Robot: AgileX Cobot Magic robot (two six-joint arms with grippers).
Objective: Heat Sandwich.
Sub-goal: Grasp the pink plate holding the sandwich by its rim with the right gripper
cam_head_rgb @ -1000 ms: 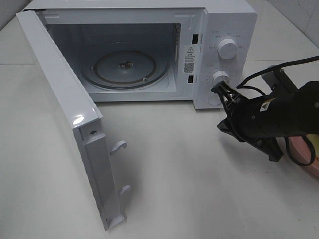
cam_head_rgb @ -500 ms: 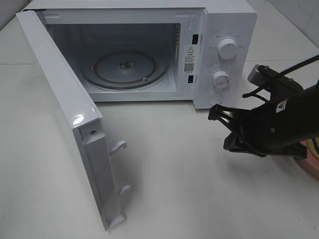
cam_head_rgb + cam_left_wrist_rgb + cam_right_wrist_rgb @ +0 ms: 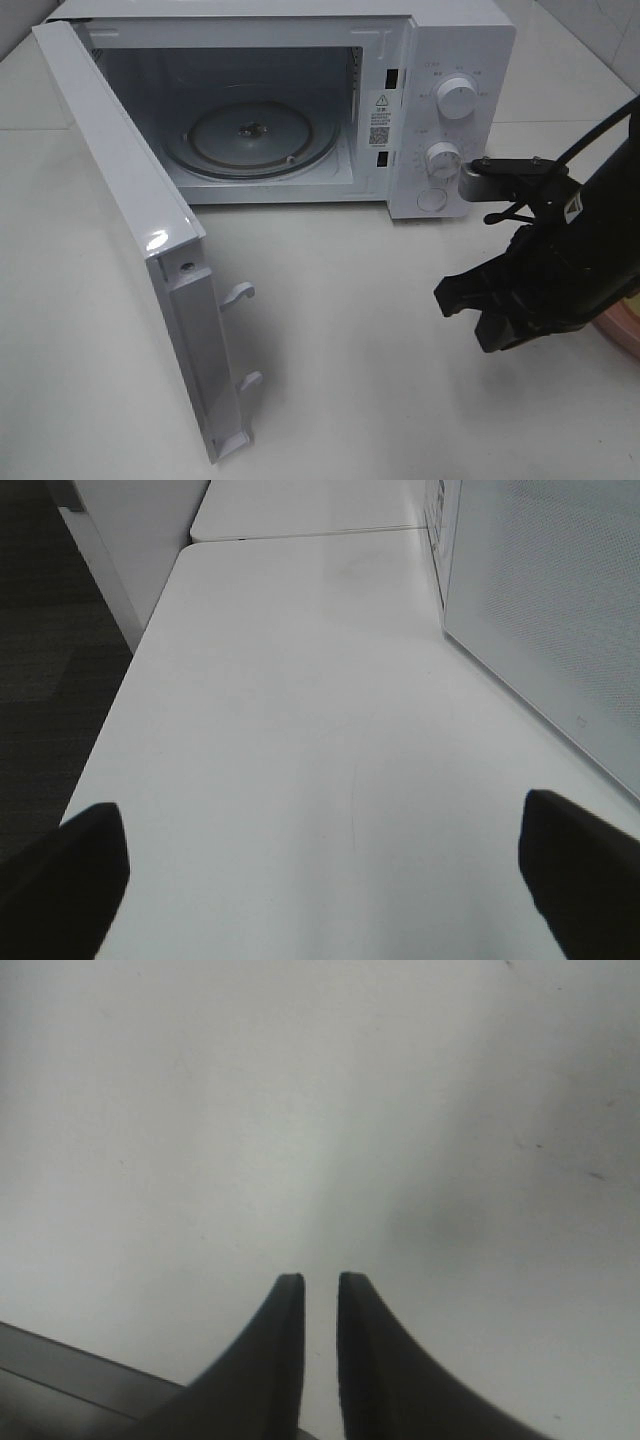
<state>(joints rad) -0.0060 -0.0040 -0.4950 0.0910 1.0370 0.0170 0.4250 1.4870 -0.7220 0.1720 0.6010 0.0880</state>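
The white microwave (image 3: 455, 50) stands at the back of the table with its door (image 3: 130, 220) swung wide open. Its glass turntable (image 3: 250, 135) is bare. Only a sliver of the sandwich is in view, at the right edge. My right gripper (image 3: 462, 300) hangs over the table in front of the control panel, at the right. In the right wrist view the right gripper (image 3: 320, 1278) points at bare tabletop, its fingers parted by a narrow gap with nothing between them. My left gripper (image 3: 320, 880) stands wide open over bare table beside the microwave's perforated side wall (image 3: 550, 610).
A sliver of a pink plate (image 3: 627, 332) shows at the right edge, behind the right arm. Two dials (image 3: 457, 98) and a round button (image 3: 430, 200) sit on the panel. The table's edge (image 3: 120, 710) drops to dark floor in the left wrist view.
My right gripper has drawn back from the lower dial, toward the front of the table, and tipped downward. Its fingers have parted slightly. The left gripper has not changed.
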